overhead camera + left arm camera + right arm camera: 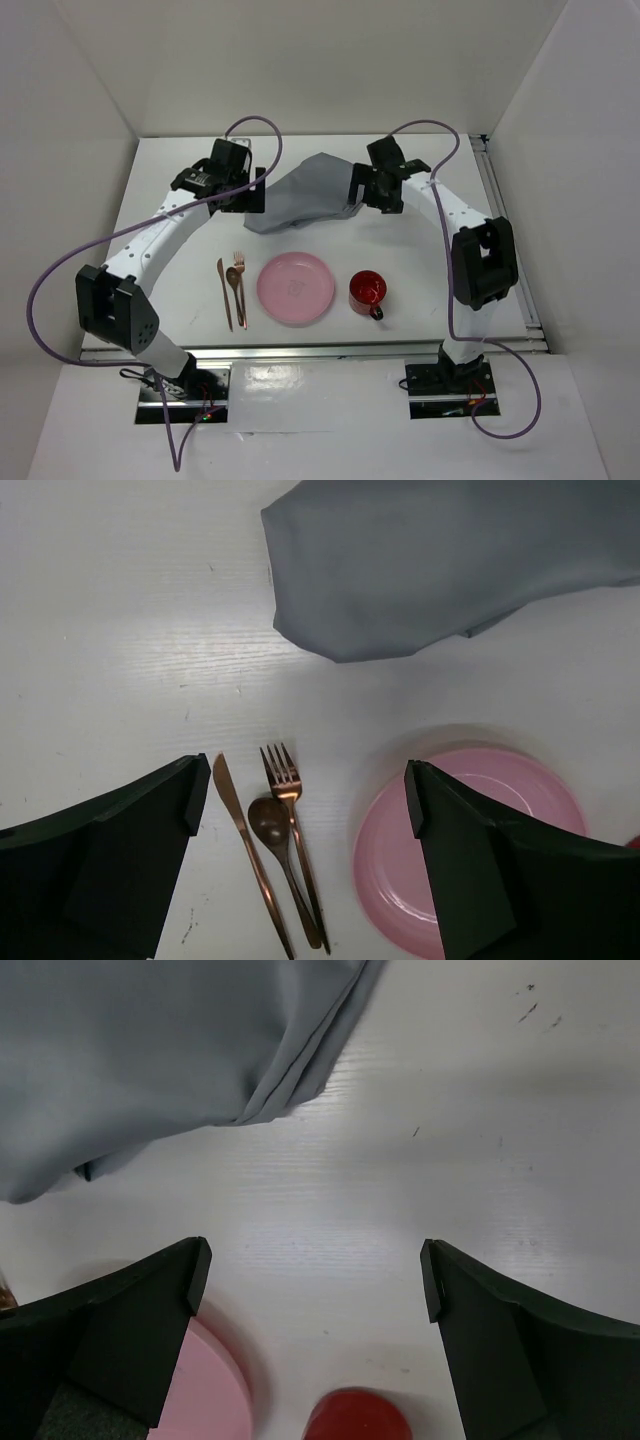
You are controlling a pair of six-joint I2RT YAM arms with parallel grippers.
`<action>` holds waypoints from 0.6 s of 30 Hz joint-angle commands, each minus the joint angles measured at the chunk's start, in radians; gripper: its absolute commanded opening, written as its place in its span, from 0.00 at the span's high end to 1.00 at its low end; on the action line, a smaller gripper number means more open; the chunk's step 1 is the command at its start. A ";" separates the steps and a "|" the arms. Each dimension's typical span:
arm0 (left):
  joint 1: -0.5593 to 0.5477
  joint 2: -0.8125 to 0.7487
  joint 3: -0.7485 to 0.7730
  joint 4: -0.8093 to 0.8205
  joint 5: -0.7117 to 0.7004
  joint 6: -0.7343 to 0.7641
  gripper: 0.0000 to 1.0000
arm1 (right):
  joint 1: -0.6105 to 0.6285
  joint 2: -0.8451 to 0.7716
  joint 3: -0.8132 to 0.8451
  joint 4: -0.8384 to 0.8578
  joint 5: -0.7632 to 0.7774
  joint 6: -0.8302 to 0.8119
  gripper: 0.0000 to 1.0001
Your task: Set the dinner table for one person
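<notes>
- Cutlery lies at the left end of a short row in the near half of the dinner table (410,250). From left to right it is a copper-coloured knife (245,845), spoon (268,820) and fork (290,800), with tips toward the far edge.
- The spoon and fork lie close together with their handles meeting. The knife lies just beside them, apart.
- The dinner table is the matte-white worktop under both arms. Metal rails show along its right and near edges, and white walls stand at its left, far and right sides.
- A pink plate (296,288) sits just right of the cutlery, about midway between the left and right edges and not touching the fork.
- A red mug (367,290) stands upright just right of the plate, with a narrow gap between them. Its handle points toward the near edge.
- A grey cloth (305,195) lies rumpled in the far half, about midway between the left and right edges, with both grippers at its sides.
- The left gripper (305,790) hangs above the worktop by the cloth's left side with its jaws wide apart. Its wrist view shows the cutlery tips and part of the plate between the fingers.
- The right gripper (315,1270) hangs by the cloth's right side, also with its jaws wide apart. Its fingers frame bare tabletop, with the cloth's folded edge lying beyond them toward the far left corner.
</notes>
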 commanded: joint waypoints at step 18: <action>0.166 0.154 0.129 -0.041 0.169 -0.147 0.09 | -0.085 0.153 0.239 0.011 -0.047 -0.062 0.06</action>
